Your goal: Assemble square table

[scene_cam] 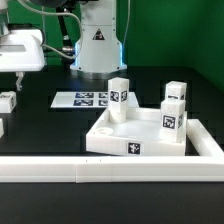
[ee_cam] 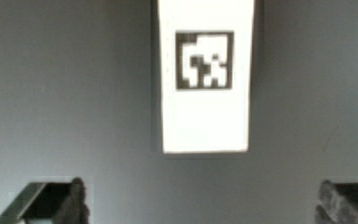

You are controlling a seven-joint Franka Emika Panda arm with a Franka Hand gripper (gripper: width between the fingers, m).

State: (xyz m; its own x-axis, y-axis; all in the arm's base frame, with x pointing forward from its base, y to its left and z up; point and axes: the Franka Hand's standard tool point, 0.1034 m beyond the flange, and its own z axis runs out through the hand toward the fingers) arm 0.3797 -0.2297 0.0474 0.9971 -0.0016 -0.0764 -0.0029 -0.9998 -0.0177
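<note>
Gripper: the gripper (scene_cam: pixel 17 75) hangs at the exterior view's left, above the dark table (scene_cam: pixel 50 125); its two fingers (ee_cam: pixel 51 200) stand wide apart, with nothing between them.
Under the gripper: the wrist view looks down on a white leg (ee_cam: pixel 208 78) lying flat on the dark surface, its black-and-white tag facing up; the leg lies clear of both fingertips, not touched.
Table top: the square table top (scene_cam: pixel 150 135) sits right of centre, near the front, its raised rim facing up and a tag on its near wall.
Standing legs: one upright leg (scene_cam: pixel 119 97) stands at the top's far left corner; a second upright leg (scene_cam: pixel 173 108) stands at its far right corner; both carry tags.
Loose parts: a small white block (scene_cam: pixel 7 101) lies at the far left edge of the exterior view, just below the gripper; whether it is the same leg seen from the wrist I cannot tell.
Marker board: the marker board (scene_cam: pixel 82 99) lies flat on the table behind the top, near the robot base (scene_cam: pixel 98 45).
Border rail: a long white border rail (scene_cam: pixel 100 170) runs across the near edge, turning up along the right side beside the top.
</note>
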